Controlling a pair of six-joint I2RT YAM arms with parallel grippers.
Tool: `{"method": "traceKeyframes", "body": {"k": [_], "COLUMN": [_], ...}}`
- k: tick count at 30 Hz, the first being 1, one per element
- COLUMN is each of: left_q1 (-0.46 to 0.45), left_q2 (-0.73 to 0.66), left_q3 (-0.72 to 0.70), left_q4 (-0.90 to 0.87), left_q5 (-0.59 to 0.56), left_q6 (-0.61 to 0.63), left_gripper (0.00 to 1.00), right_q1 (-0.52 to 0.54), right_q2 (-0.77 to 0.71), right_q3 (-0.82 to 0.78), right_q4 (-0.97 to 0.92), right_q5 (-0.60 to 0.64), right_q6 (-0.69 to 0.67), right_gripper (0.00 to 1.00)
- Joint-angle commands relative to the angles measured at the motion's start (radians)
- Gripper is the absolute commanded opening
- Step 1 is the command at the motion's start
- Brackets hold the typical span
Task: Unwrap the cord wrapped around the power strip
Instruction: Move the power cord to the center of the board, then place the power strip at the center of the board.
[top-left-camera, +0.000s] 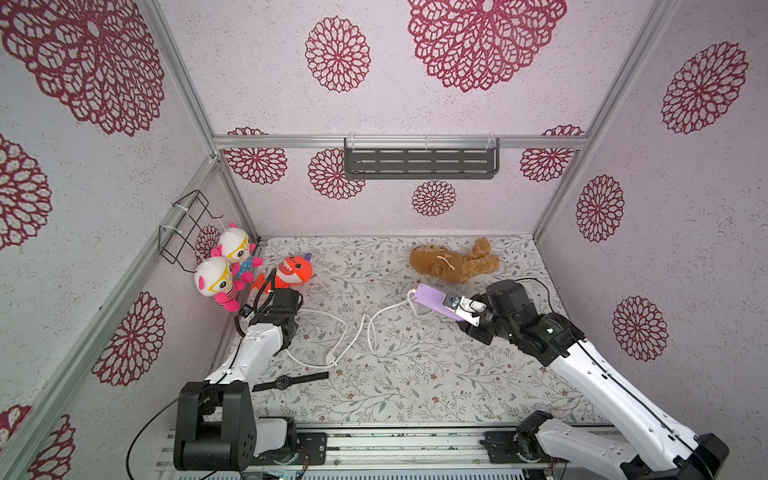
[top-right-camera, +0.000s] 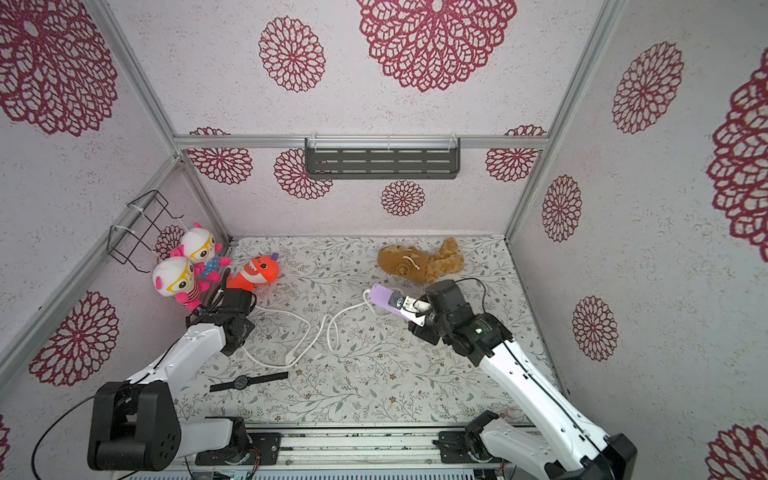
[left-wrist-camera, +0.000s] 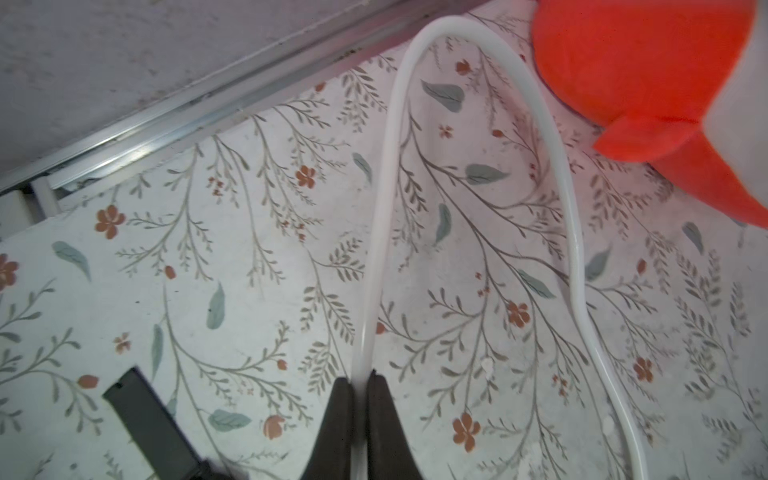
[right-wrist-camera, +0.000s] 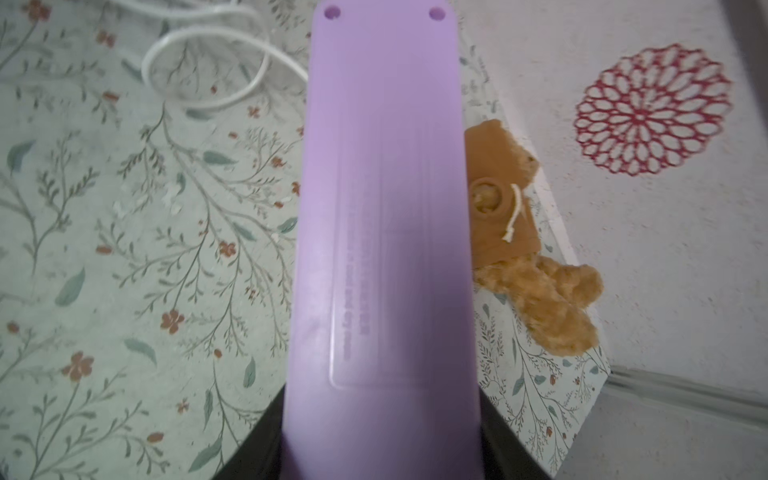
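Cord leaves the far end of the power strip in both top views and trails in loose loops across the floral tabletop toward the left arm. No turns show around the strip. The right claw clamps the strip's near end, so its long axis points away from that claw toward the back left. A brown plush lies just behind it and a black watch lies near the left arm's base.

In the left wrist view, the left claw is pinched shut on the cord. The cord arcs ahead and back beside an orange plush, with the side wall close by.

In the right wrist view, the strip's plain back fills the middle between the jaws and bears no cord. The strip seems to be held off the tabletop.

The left arm is nearer the slack, so drawing it away from the strip looks like what is left. There is little room on the wall side.
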Motion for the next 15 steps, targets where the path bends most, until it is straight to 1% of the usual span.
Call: {"method": "traceKeyframes", "body": {"k": [1,3,5,9,11,15], "left_q1": [0.041,0.05,0.049,0.05,0.05,0.05], "left_q2": [-0.046,-0.067,-0.081,-0.103,-0.126,-0.191], "left_q3": [-0.026,-0.034,-0.036,-0.033,-0.032,-0.033], "left_q4": [0.008,0.041,0.062,0.087,0.097,0.126], "left_q5": [-0.039,-0.029,-0.017,0.027,0.049,0.096], "left_q6": [-0.021,0.016,0.057,0.122,0.153,0.215], "left_gripper": [0.0,0.01,0.11,0.26,0.38,0.51], "right_q1": [0.025,0.025,0.025,0.025,0.025,0.025], "right_q2": [0.014,0.02,0.04,0.111,0.152,0.188], "right_q3": [-0.067,-0.113,-0.157,-0.212,-0.225,-0.255], "right_q4": [-0.074,-0.046,-0.002,0.067,0.084,0.084], "right_q5": [0.0,0.002,0.007,0.002,0.003,0.0], "right_q6": [-0.132,-0.135,-0.146,-0.164,-0.169,-0.165], "right_gripper": [0.0,0.0,0.0,0.0,0.0,0.0]}}
